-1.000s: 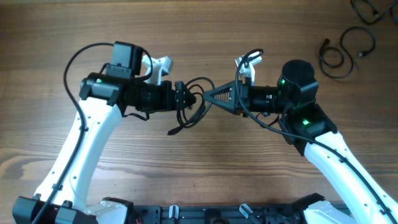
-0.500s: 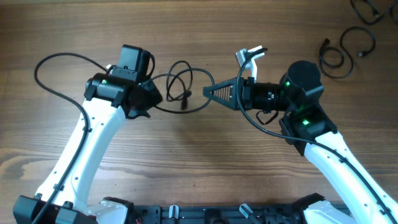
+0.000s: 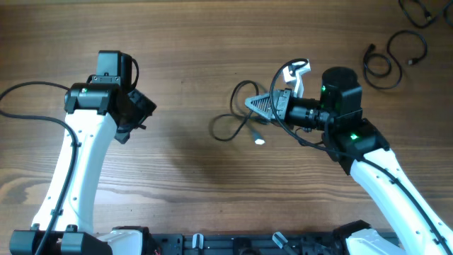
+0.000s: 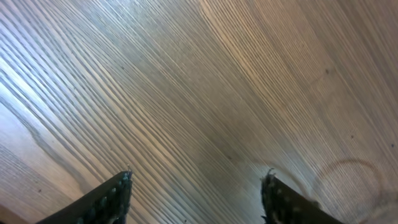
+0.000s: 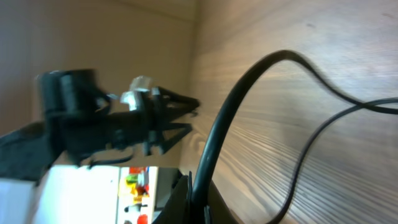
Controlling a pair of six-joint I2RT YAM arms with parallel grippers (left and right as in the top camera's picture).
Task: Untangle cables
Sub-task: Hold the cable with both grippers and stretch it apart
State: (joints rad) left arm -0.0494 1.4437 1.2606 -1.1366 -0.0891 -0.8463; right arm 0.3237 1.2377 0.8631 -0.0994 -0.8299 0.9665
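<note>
Left gripper: fingers spread wide, holding nothing, over bare table toward the left edge.
Right gripper: pinched on a thin black cable, which runs up from between its fingers in the wrist view.
Held cable: loose loops hang in the air from the right gripper, with a pale plug end hanging just below the gripper.
Other cables: coiled near the far right corner, well apart from both arms.
Risk: with only one arm gripping, a lone pull could drag the whole bunch or cinch its loops tighter.
Second risk: the thin cord may slip free of the pinch.
</note>
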